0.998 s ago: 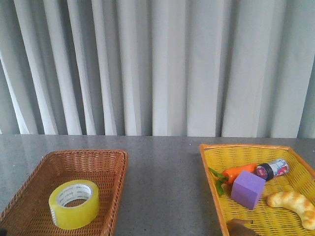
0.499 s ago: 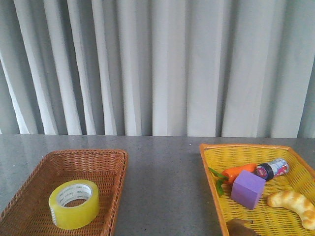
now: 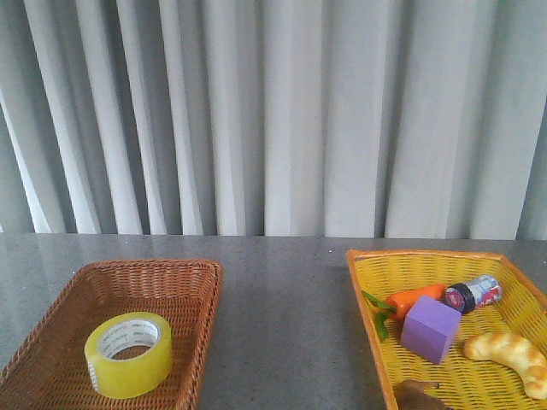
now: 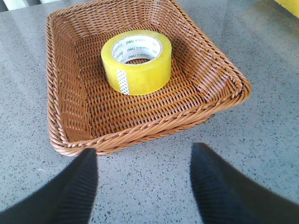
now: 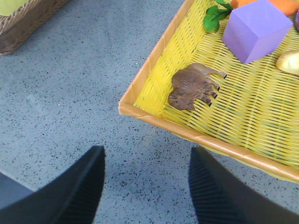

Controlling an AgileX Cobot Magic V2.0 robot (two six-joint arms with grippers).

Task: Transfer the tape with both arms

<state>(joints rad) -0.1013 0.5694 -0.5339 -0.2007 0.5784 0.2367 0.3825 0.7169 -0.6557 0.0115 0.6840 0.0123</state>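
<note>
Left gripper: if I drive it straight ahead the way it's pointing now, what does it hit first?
Probably the near rim of the brown wicker basket, which lies directly ahead of the open left gripper. The tape sits beyond it, inside the basket. Height over the rim is unclear.

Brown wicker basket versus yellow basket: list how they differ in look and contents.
The brown wicker basket is natural woven rattan with rounded corners; the yellow basket is bright yellow with an orange rim. The brown one holds only the tape, lying flat; the yellow one holds several items: a toy carrot, a purple cube, a croissant and a small can. Both are shallow, rectangular and sit on the grey table.
</note>
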